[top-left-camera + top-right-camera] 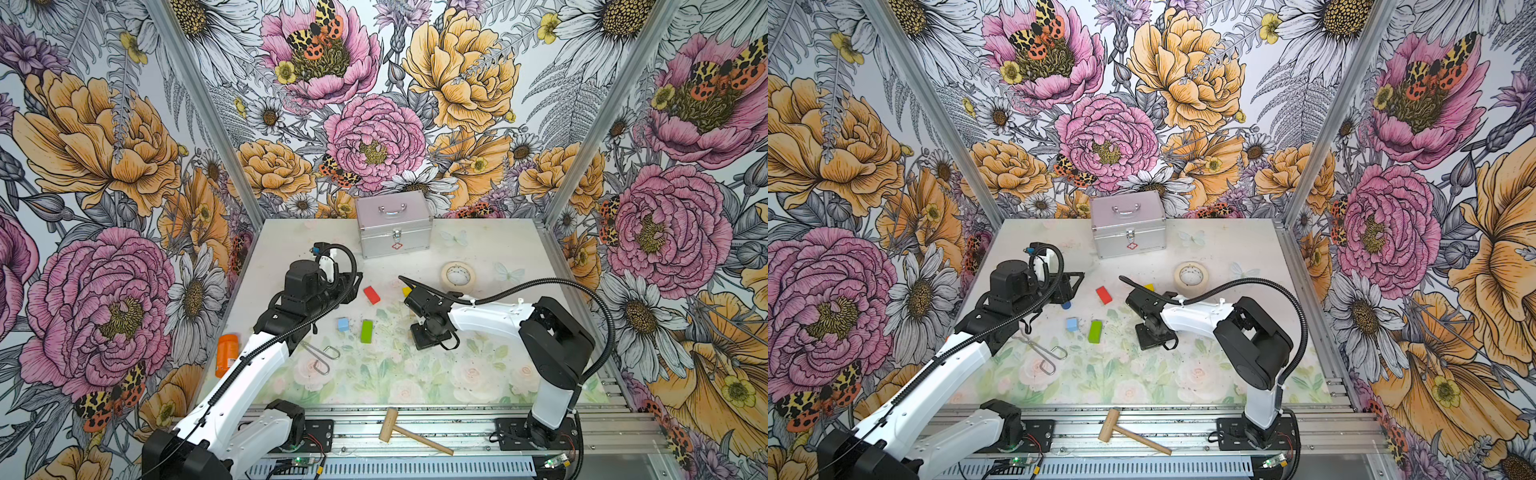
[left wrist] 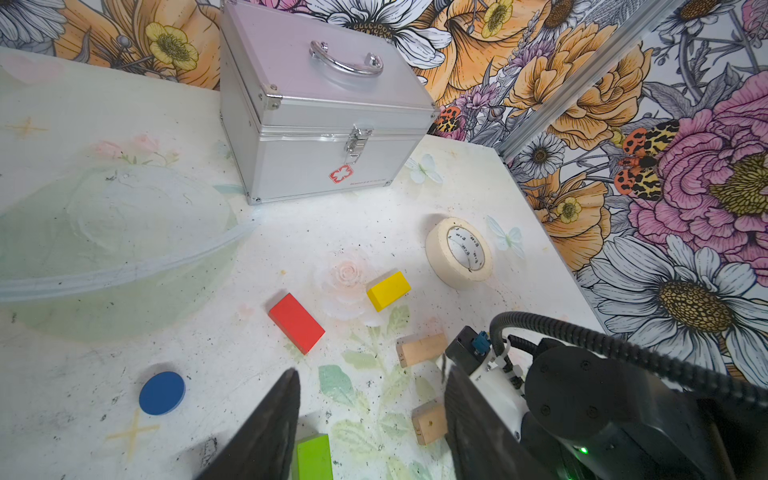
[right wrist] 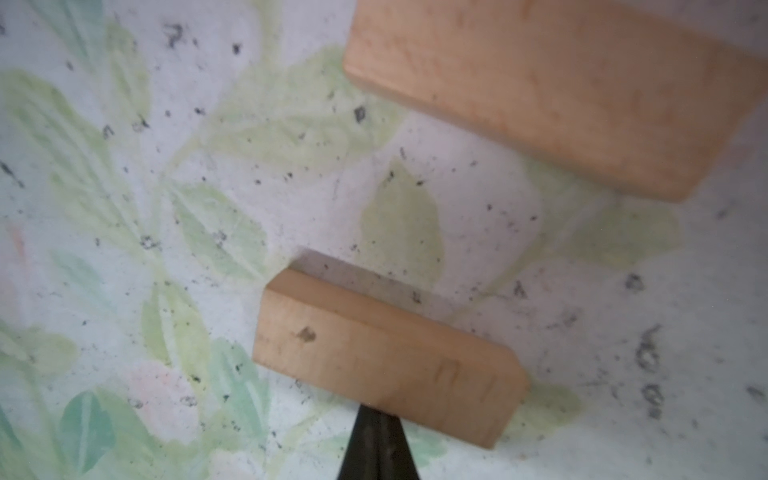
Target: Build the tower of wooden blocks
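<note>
The wood blocks lie loose and flat on the table (image 1: 478, 374), none resting on another; the nearer tan bar (image 3: 386, 361) and the other tan bar (image 3: 540, 95) lie roughly parallel, a strip of bare mat between their long edges; the right gripper (image 3: 375, 424), fingers pressed together and empty, has its tip at the nearer bar's long edge, touching or just short I cannot tell; the red bar (image 1: 371, 294) and yellow bar (image 2: 388, 290) lie apart beyond them; the green bar (image 1: 366, 331) and light blue cube (image 1: 343, 324) sit near each other; the dark blue cylinder (image 2: 161, 392) lies well off alone; the left gripper (image 2: 372, 374) hangs above the mat, jaws about half spread, holding nothing; open mat runs from the blocks to the front edge, where a mallet (image 1: 415, 436) lies on the rail; a silver case (image 1: 394, 226) stands at the back edge, a tape roll (image 1: 458, 276) near the yellow bar.
</note>
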`<state>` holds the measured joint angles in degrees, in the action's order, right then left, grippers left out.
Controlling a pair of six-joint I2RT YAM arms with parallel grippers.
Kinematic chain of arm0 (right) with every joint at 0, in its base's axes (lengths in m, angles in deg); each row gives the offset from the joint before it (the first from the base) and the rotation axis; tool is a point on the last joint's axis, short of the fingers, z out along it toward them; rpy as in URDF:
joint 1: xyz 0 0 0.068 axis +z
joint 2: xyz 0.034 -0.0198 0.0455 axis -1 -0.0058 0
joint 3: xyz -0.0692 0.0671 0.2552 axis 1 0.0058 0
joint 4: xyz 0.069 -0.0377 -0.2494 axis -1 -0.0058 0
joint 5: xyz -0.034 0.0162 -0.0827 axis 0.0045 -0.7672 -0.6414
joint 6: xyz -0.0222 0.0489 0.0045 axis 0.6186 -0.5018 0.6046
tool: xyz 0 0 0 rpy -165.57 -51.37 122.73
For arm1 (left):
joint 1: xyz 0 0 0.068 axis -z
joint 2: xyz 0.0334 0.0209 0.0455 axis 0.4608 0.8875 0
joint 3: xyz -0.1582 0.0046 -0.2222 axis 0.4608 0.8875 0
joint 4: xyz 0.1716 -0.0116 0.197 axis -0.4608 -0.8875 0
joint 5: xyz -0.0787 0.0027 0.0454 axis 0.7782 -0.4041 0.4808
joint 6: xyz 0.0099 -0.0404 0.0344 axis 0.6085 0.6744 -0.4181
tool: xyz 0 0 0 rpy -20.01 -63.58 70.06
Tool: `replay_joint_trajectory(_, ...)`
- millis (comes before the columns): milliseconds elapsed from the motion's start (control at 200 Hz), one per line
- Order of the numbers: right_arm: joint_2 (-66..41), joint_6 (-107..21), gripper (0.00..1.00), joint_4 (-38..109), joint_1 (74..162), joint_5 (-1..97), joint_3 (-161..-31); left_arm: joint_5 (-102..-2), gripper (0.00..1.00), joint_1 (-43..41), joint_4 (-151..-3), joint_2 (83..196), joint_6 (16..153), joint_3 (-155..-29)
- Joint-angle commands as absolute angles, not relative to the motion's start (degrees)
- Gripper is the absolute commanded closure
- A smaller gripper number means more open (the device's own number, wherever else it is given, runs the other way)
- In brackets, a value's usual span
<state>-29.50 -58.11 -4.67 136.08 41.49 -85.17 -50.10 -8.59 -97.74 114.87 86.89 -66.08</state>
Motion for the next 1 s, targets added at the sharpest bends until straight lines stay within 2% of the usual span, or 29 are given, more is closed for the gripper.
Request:
replay_joint_trajectory(0,-31.04,-57.68,1.00,-2.88,135.77,41.76,-86.99,-49.00,0.43,-8.57,-96.45,115.23,87.29,-66.02)
replay_joint_trajectory(996,-32.29,-58.78,1.00,-1.05,132.38,41.65,-88.19,-48.71,0.43,-8.26,-96.37,115.99,87.47,-66.01)
